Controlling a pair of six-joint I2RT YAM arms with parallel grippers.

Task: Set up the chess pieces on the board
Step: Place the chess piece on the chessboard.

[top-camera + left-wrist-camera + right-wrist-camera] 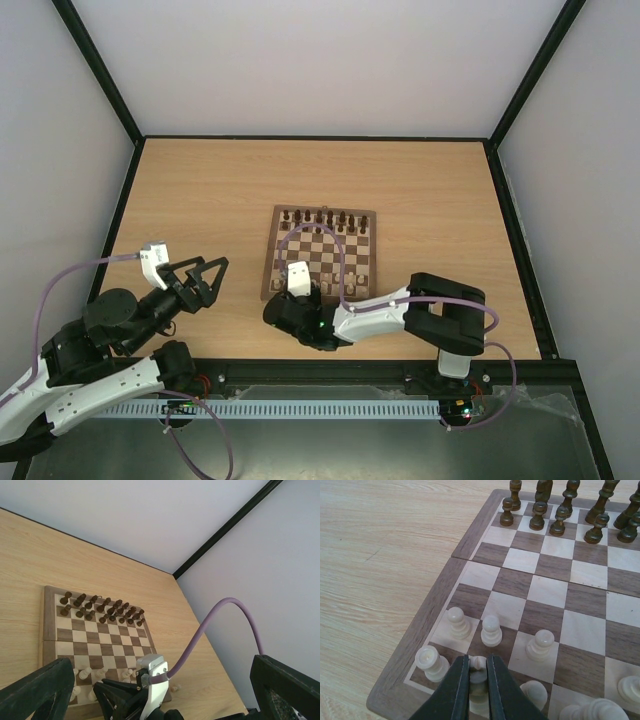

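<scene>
Left pincer (215, 280): fingers spread wide apart, holding nothing, raised above the bare worktop (200, 190) well to the left of the board (322, 250) and pointed towards it. The board lies flat near the middle of the worktop, on its near half. Dark pieces (322, 218) stand upright in two rows along the far edge; the middle rows of squares carry nothing. On the near left part of the board, three pale pawns (491, 630) stand in a line on the second row from the near edge, with one round-topped pale figure (431, 662) upright on the corner square just beside the frame. Right pincer (478, 657): lowered over the near row just right of that corner figure, fingers drawn together and clamped on a pale piece (478, 663), of which the top, body and pale lower part show between and below them. Further pale figures (630, 687) stand along the near edge to the right, partly cut off. The right arm reaches in from the right, a purple cable (345, 262) arching over the board.
</scene>
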